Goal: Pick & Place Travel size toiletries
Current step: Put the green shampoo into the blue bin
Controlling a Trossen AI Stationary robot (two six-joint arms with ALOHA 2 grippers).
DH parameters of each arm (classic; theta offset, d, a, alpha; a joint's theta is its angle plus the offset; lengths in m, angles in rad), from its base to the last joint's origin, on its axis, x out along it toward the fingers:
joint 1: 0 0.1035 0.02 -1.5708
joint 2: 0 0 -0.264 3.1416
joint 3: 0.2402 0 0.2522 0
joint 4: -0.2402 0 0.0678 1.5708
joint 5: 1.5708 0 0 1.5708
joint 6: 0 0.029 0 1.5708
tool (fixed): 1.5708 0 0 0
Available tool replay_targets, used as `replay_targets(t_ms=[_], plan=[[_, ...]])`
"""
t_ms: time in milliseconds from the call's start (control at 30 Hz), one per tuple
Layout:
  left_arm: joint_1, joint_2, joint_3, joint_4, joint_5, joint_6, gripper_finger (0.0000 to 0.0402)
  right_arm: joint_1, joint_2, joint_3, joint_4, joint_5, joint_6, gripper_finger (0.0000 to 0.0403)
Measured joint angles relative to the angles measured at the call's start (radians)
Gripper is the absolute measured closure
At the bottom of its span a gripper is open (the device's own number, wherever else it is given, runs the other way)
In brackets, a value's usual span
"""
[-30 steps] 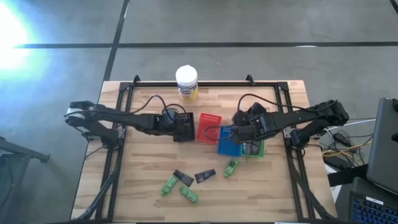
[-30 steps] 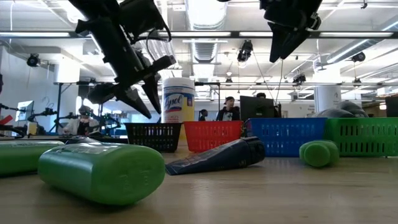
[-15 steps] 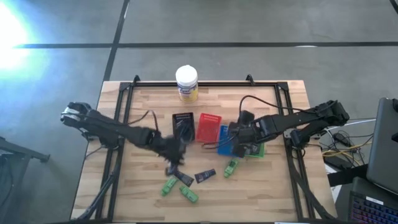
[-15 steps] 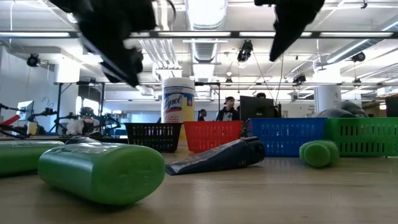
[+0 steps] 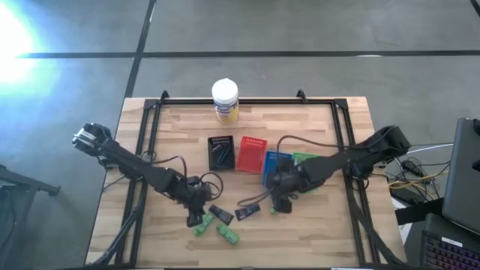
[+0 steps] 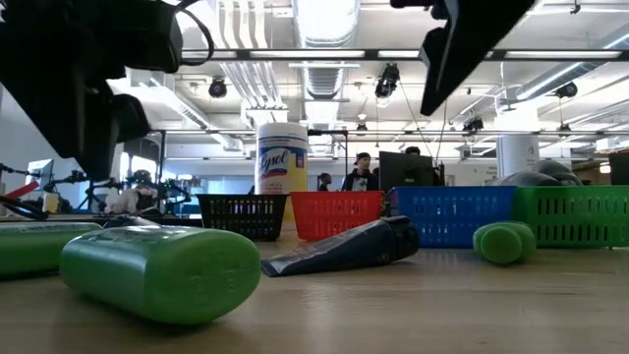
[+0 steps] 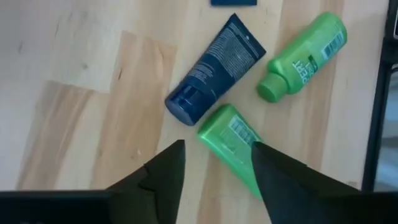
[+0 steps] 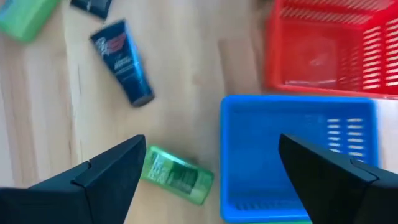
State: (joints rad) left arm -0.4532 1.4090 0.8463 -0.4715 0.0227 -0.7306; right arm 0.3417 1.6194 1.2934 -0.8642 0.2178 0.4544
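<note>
Several small toiletries lie near the table's near edge: green tubes (image 5: 201,223) (image 5: 227,234), two dark navy tubes (image 5: 220,214) (image 5: 247,212) and a green bottle (image 5: 277,204). My left gripper (image 5: 196,210) is open above one green tube (image 7: 229,144), whose flat end lies between the fingertips (image 7: 217,168). A navy tube (image 7: 214,68) and a green bottle (image 7: 305,56) lie just beyond it. My right gripper (image 5: 281,195) is wide open (image 8: 211,152) over another green bottle (image 8: 177,176), next to the blue tray.
Black (image 5: 220,152), red (image 5: 252,154), blue (image 5: 271,166) and green (image 5: 304,159) trays stand in a row mid-table. A white-capped yellow jar (image 5: 225,100) stands at the far edge. Bare wood lies to the left and right of the toiletries.
My left gripper has swung from over the black tray toward the near edge and down onto the group of toiletries. My right gripper has moved from over the blue and green trays toward the near edge, to above the green bottle. The toiletries have stayed in place.
</note>
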Motion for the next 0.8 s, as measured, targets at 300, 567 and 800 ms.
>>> replay_targets(t_ms=[300, 567, 800], plan=[[-0.041, 0.000, -0.001, -0.036, 0.002, -0.031, 0.0182, 0.119, 0.063, 0.010, -0.008, -0.040, -0.290, 0.0050], [-0.041, 0.000, -0.001, -0.024, -0.022, -0.029, 0.0185, 0.147, 0.137, 0.010, 0.003, -0.149, -0.552, 0.0064], [-0.041, 0.000, -0.001, 0.006, -0.033, -0.058, 0.0186, 0.142, 0.244, 0.010, 0.004, -0.128, -0.704, 0.0077]])
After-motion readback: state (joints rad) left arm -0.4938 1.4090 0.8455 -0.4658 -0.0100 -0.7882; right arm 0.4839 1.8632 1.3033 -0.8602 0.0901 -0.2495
